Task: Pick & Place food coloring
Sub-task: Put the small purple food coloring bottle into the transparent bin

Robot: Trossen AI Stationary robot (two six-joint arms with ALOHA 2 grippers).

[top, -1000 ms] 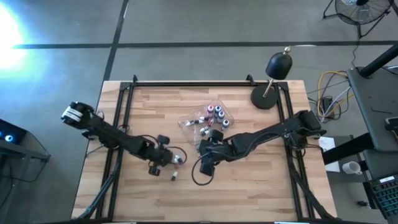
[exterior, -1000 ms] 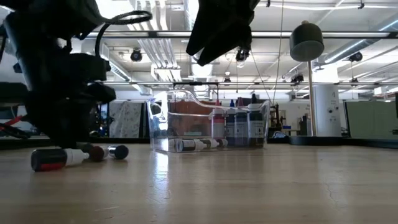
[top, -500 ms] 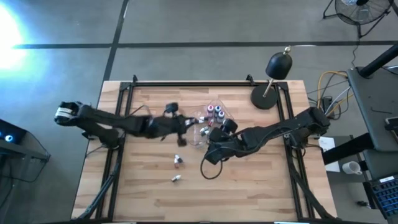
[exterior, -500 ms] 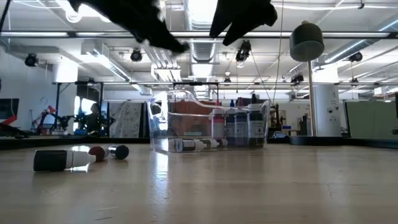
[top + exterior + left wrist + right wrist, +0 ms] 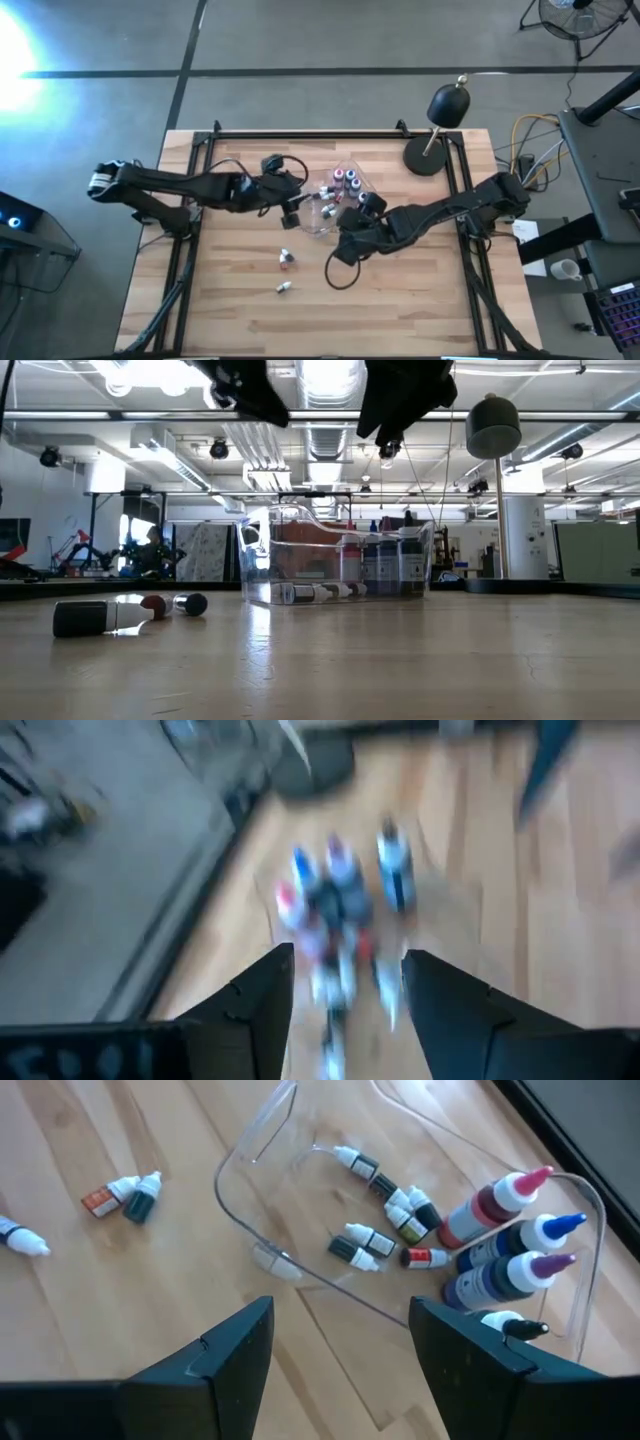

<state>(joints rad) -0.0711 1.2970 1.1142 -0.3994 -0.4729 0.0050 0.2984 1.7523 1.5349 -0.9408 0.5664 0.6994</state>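
Your desk point(image 5: 240, 300) is pale wood planking with visible grain. On it sits a clear plastic tray point(image 5: 262, 1230), thin-walled with rounded corners. Inside the tray, tall dropper bottles point(image 5: 505, 1250) stand upright at one end, dark-bodied with white shoulders and red, blue and purple tips. Small bottles point(image 5: 385, 1215) with white caps lie flat on the tray floor, long axes at mixed angles.

Three small bottles lie on their sides on bare wood outside the tray: a pair point(image 5: 122, 1195) side by side, one red, one dark, and a single point(image 5: 20, 1237) well apart.

Your left end effector point(image 5: 292, 207) hangs over the tray's edge, fingers point(image 5: 262, 995) spread, holding nothing. Your right end effector point(image 5: 346, 243) hovers just beside the tray, fingers point(image 5: 235, 1345) apart, empty.

A black domed lamp point(image 5: 447, 105) stands at the far corner.
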